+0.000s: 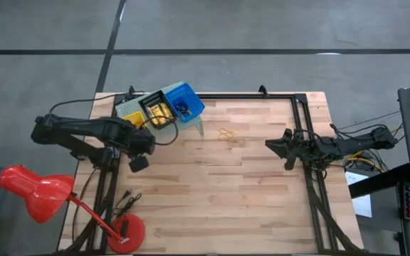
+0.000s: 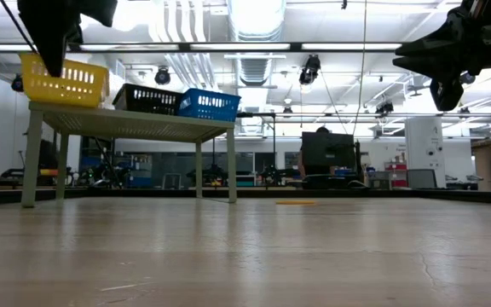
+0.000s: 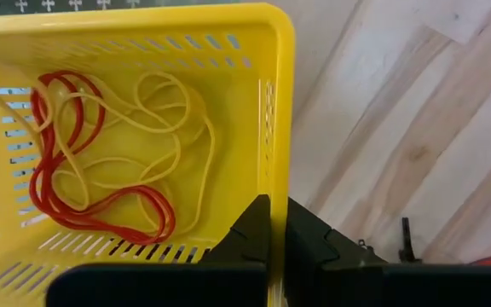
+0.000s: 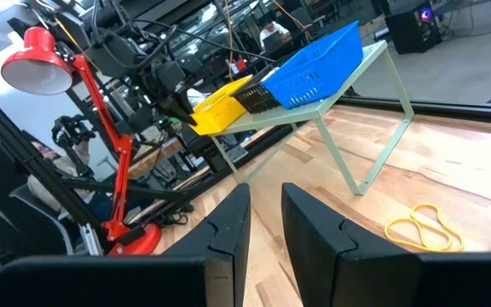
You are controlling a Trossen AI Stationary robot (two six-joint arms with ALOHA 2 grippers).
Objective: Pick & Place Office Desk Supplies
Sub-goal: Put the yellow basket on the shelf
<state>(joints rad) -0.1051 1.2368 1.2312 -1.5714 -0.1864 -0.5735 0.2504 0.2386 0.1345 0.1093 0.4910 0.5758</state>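
A yellow bin (image 3: 143,51) stands beside a black bin (image 1: 156,110) and a blue bin (image 1: 185,102) on a pale green riser (image 2: 130,124) at the table's far left. Red and yellow rubber bands (image 3: 101,162) lie on the yellow bin's floor. My left gripper (image 3: 278,234) points down, shut, over that bin's side wall (image 3: 278,128); in the low view it (image 2: 54,64) reaches down to the bin's rim. More tan rubber bands (image 1: 226,135) lie loose on the table, right of the riser. My right gripper (image 4: 265,222) waits level at the table's right, open, with nothing between its fingers. My left gripper's shut fingertips (image 3: 254,222) stand right at the rim of the yellow bin's side wall, coming from above. The wall is held between them.
A red desk lamp (image 1: 38,192) stands at the table's near left corner, its base (image 1: 127,231) on the wood. A black frame rail (image 1: 248,96) runs along the far edge and down the right side. The loose rubber bands lie between the riser and my right gripper (image 1: 272,144).
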